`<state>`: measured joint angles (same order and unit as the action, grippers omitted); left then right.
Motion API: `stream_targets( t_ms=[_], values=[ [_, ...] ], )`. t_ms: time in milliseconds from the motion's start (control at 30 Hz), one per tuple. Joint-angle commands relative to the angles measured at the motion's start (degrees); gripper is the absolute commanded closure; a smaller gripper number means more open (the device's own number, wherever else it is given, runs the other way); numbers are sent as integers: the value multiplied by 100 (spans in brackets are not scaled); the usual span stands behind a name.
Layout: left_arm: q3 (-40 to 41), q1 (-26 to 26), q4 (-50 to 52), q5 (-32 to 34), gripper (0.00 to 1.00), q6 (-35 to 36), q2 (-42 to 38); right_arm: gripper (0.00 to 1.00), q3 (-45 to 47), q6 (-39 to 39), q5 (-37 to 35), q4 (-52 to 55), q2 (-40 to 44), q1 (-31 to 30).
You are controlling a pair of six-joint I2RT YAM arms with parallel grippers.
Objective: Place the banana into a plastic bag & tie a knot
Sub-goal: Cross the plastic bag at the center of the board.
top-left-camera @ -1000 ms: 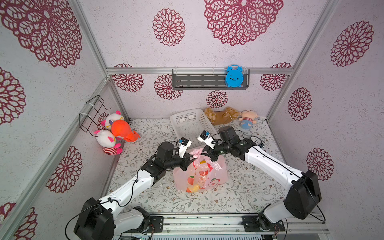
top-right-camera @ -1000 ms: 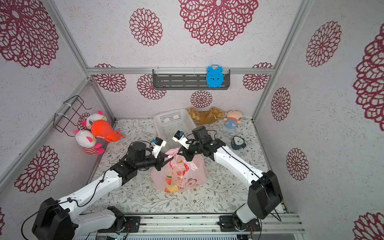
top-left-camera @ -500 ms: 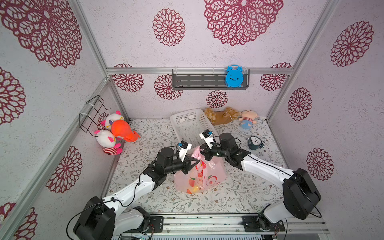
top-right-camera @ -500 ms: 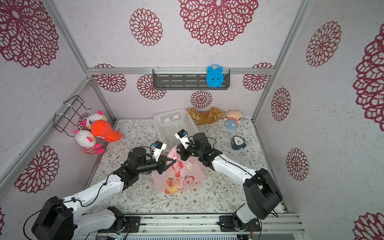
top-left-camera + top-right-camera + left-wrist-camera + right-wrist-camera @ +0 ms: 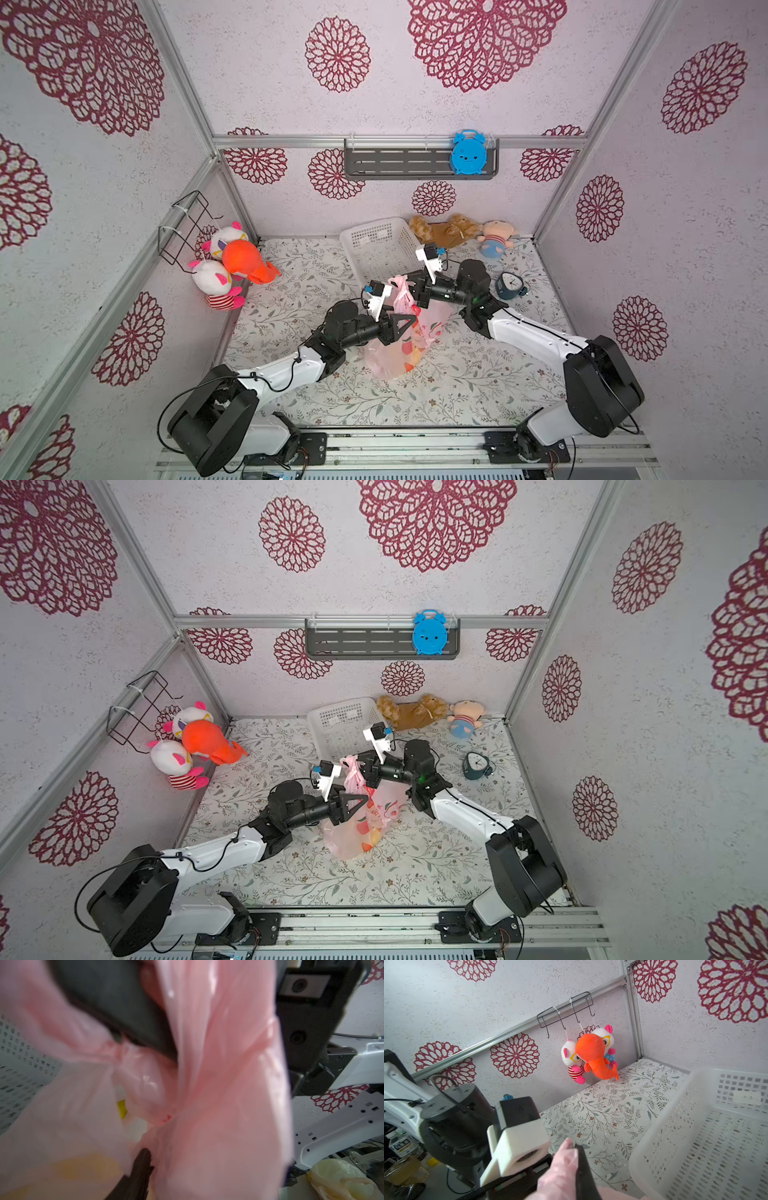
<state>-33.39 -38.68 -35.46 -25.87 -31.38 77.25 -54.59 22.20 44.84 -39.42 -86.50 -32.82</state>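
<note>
Since a second ago the left fingers (image 5: 116,1007) have parted, and the handle strips (image 5: 401,291) have been drawn up into a taller column. Just below the middle of both top views the pink plastic bag (image 5: 390,357) rests on the floral counter (image 5: 457,386), its gathered neck standing up. Red and yellow shapes show through the film, and a yellow patch shows inside in the left wrist view, but I cannot tell whether that is fruit or print. Just behind the bag, above centre, stands the white mesh basket (image 5: 374,232). In the left wrist view one dark finger sits at the bottom edge and the other is hidden by the film; they are moderately apart, with pink film lying between them. The right fingers (image 5: 584,1176) are pressed together on a pink strip of the bag. The left arm (image 5: 282,372) reaches up from the lower left and the right arm (image 5: 536,336) from the lower right, their wrists meeting at the bag's neck.
</note>
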Motion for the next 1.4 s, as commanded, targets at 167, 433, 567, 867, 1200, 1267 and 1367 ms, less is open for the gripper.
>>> stream_targets(
  t_ms=[167, 433, 567, 867, 1200, 1267, 1367],
  values=[
    [361, -105, 792, 1026, 9, 142, -998, 100, 484, 501, 702, -1362, 85, 238],
    [268, -106, 3229, 2781, 3, 398, -2691, 100, 553, 719, 858, -1723, -15, 336],
    [73, -81, 3453, 2982, 3, 617, -2944, 100, 537, 866, 929, -1895, -118, 331],
    [-379, 647, 2228, 915, 22, 257, -1915, 100, 510, 1034, 980, -2029, -245, 329],
    [-461, 859, 819, -200, 21, -470, -1007, 100, 486, 1064, 961, -2000, -306, 292],
    [-441, 869, 478, -345, 25, -610, -860, 100, 481, 1064, 982, -2002, -330, 288],
    [-501, 868, 265, -436, 34, -687, -643, 100, 483, 1080, 1013, -2008, -342, 276]
  ],
)
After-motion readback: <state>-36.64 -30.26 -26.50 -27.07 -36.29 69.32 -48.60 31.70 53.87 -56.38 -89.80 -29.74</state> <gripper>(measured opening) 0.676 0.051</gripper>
